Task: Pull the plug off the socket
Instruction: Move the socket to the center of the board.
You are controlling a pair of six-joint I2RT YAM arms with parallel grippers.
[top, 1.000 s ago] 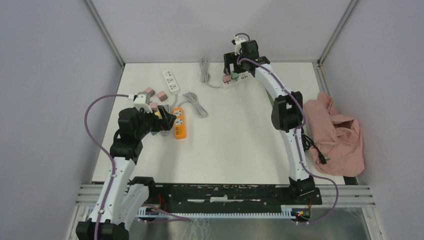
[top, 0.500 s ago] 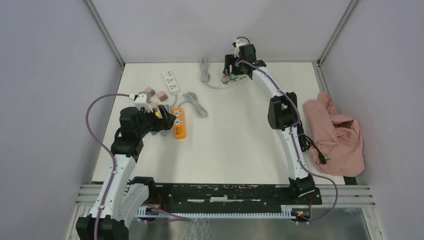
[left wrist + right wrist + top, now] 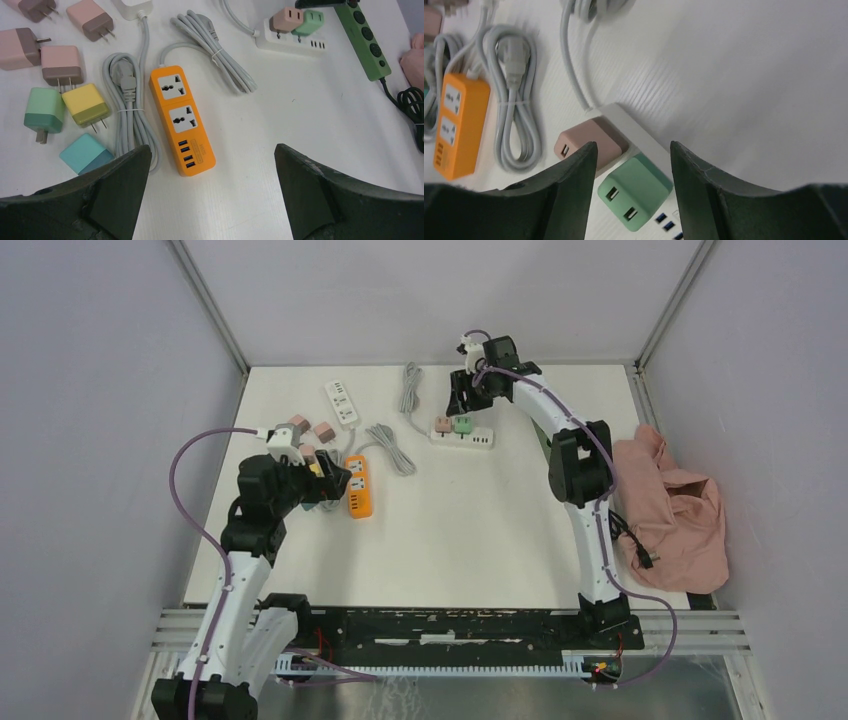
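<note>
L gripper (image 3: 211,150) is nearest me, over the left side of the table (image 3: 470,530). Its jaws are spread as wide as they go and hold nothing. Right under it the orange strip (image 3: 182,120) lies flat, sockets up, nothing plugged in. A tied grey cable (image 3: 127,110) lies just left of it. Loose plugs lie beside that: teal plug (image 3: 85,152), yellow plug (image 3: 85,104), mint plug (image 3: 44,109), w/ brown-pink ones further out. A 2nd cable (image 3: 215,50) lies bundled just past the orange strip's far end.

Further out, approx mid-table, the white strip (image 3: 290,44) lies flat. Two plugs sit in it side by side: pink plug (image 3: 594,131) on the left, green plug (image 3: 635,184) on the right. Both look fully seated.

R gripper (image 3: 633,145) hangs above that strip, jaws roughly half apart and clamped on nothing. In wrist view the green plug shows in the gap, below the tips. The pink plug is partly hidden behind one finger. From the top cam the gripper sits just beyond the strip's far side, not on the plugs.

A green strip (image 3: 364,40) lies right of the white one. A pink cloth (image 3: 675,505) is bunched at the table's right edge. Far left there's another strip (image 3: 342,402), also white.
</note>
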